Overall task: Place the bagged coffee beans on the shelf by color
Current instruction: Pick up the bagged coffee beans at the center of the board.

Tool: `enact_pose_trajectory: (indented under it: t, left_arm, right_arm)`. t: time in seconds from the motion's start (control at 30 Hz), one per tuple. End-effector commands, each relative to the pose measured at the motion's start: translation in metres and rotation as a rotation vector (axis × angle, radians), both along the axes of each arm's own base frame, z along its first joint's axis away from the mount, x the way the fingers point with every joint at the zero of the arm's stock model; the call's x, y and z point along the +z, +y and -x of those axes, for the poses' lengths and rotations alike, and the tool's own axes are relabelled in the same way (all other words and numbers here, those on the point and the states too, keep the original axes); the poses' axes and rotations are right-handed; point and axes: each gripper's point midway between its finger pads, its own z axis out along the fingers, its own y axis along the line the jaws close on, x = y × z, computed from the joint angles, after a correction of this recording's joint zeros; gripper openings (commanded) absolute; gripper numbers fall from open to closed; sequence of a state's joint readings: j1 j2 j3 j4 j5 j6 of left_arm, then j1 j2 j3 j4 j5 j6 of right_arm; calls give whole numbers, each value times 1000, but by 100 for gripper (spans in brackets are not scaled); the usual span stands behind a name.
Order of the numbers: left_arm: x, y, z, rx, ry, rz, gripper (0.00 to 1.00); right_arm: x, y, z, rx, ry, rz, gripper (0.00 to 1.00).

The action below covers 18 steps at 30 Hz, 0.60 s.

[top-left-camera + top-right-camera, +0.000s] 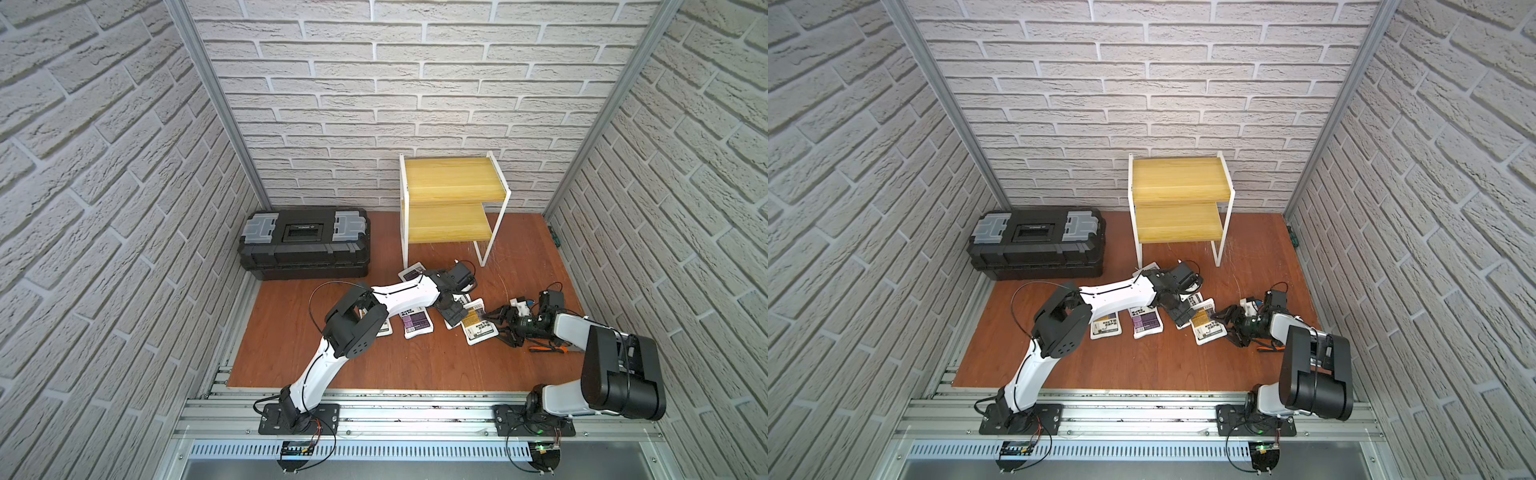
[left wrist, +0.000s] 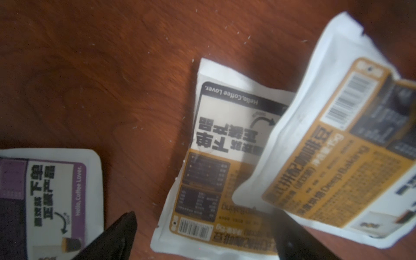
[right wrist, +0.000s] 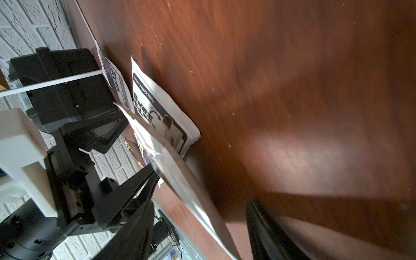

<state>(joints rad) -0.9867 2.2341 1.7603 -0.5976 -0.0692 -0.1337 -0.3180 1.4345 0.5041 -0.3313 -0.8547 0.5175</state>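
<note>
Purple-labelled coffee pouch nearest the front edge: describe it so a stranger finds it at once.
From the yellow-boarded shelf at the back wall, come forward to the row of pouches on the brown tabletop. The purple-labelled pouch lies flat there; its neighbours show orange-brown labels.

Table [image 1: 415, 365]: toolbox [image 1: 305, 243] rear left, by the wall; shelf [image 1: 453, 208] to its right. One pouch [image 1: 409, 274] at the shelf's front left leg. Row of pouches [image 1: 417, 324] further forward, two overlapping at its right end.
</note>
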Motion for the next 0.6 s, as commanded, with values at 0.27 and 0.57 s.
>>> enact_pose_trajectory:
  t: [0.27,0.57]
  left_arm:
    - [0,0,2,-1,16,15,98]
    - [70,2,2,51,-23,108,99]
  right_arm:
    - [-1,3,17,-9,50,13,25]
    - [25,5,19,-14,24,10,2]
